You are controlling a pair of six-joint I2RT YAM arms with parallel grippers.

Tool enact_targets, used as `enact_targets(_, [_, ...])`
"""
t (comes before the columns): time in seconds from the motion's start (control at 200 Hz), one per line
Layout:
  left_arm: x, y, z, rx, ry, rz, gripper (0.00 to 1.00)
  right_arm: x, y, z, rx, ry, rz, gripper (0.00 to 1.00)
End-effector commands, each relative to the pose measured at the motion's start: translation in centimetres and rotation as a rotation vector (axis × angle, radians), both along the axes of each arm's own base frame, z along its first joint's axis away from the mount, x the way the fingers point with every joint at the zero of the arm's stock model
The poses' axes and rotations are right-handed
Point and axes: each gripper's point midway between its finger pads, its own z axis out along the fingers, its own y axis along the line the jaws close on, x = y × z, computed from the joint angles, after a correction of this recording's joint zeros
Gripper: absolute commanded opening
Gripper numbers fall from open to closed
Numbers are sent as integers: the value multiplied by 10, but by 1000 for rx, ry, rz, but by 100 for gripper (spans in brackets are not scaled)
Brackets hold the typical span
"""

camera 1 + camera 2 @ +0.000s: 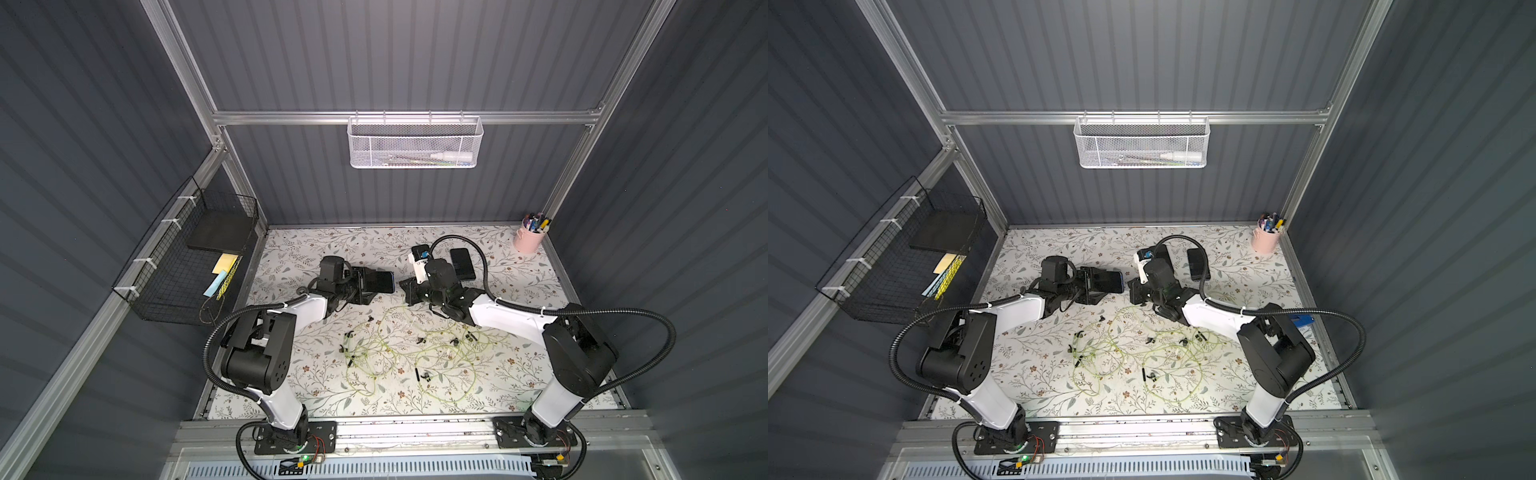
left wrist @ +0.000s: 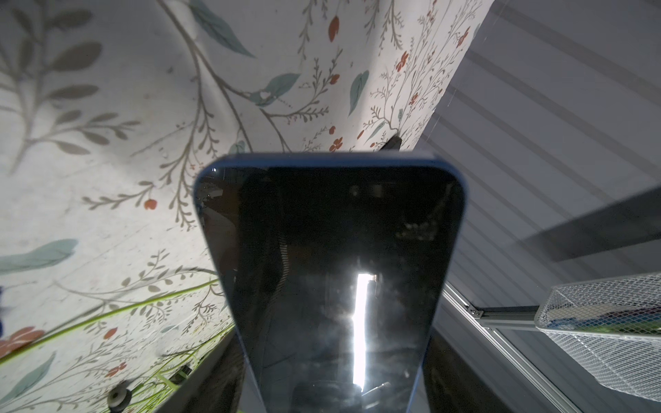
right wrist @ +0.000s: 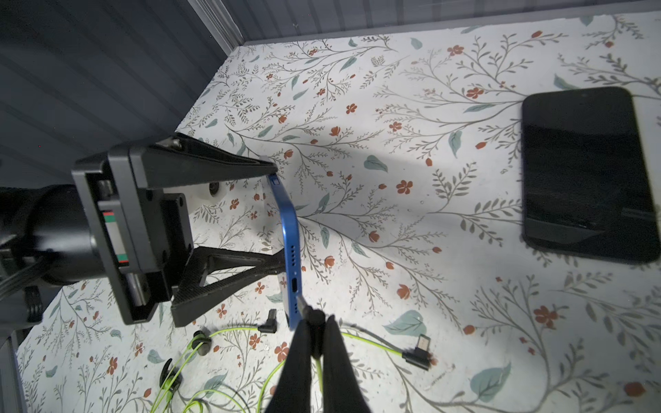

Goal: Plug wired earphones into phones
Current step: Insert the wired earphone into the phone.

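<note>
Lining up the insertion: my left gripper [image 3: 280,216], spread wide, clamps the blue-rimmed phone [image 2: 332,268] at mid-frame in the right wrist view. My right gripper [image 3: 316,332] pinches an earphone plug [image 3: 310,311] tight, its tip just below the port [image 3: 294,285]. Next I'd nudge upward, then push straight in.

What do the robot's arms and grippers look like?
The left arm and right arm have white shells, bulky black joints and black base plates. A black ribbed cable, tied with white ties, runs along each. The left gripper has slim black tapering fingers with triangular bracing and a red-green-edged label; the right gripper is black too.
</note>
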Motion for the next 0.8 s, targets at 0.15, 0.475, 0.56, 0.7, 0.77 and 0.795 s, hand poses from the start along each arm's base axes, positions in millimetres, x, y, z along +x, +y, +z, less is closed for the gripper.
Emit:
enact_targets(0.15, [6,-7,21,-30,-59,-14,0,-3,7,5,22,-19,29,0])
enact_targets(0.475, [6,-7,21,-30,-62,-16,0,0,10,-2,14,-4,28,0])
enact_targets(0.56, [5,-7,21,-30,-62,-15,0,1,11,-2,16,-3,29,0])
enact_targets(0.7, [5,-7,21,-33,-61,-17,0,2,10,-7,8,4,21,0])
enact_targets(0.77, [5,-7,23,-34,-66,-17,0,2,10,-7,8,5,19,0])
enact_targets(0.795, [5,-7,23,-33,-66,-16,0,2,11,-8,8,6,20,0])
